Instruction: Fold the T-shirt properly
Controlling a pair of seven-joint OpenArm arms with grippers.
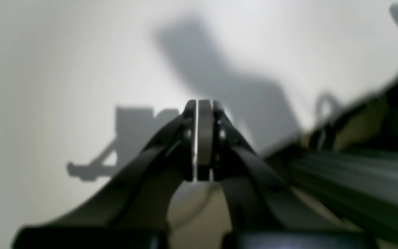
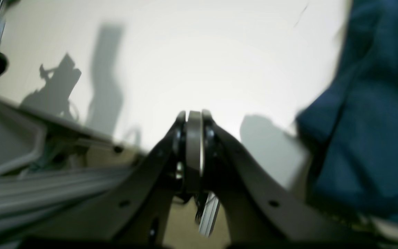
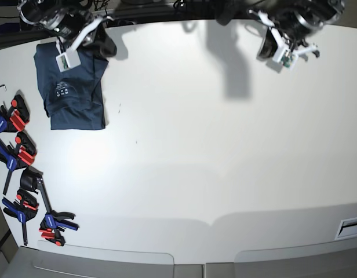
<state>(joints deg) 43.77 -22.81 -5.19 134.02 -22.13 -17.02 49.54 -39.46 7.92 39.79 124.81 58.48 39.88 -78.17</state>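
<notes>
The T-shirt lies folded at the far left of the worktop, long axis near-to-far, just beside the right hand, far from the left hand; both hands are shut, holding nothing.

The T-shirt lay folded into a compact, roughly upright rectangle near the far left corner of the white table — dark navy, its small white printed neck label facing up. Its edges looked fairly even, with soft creases across the cloth. In the right wrist view it showed as a blurred blue mass — no detail.
</notes>
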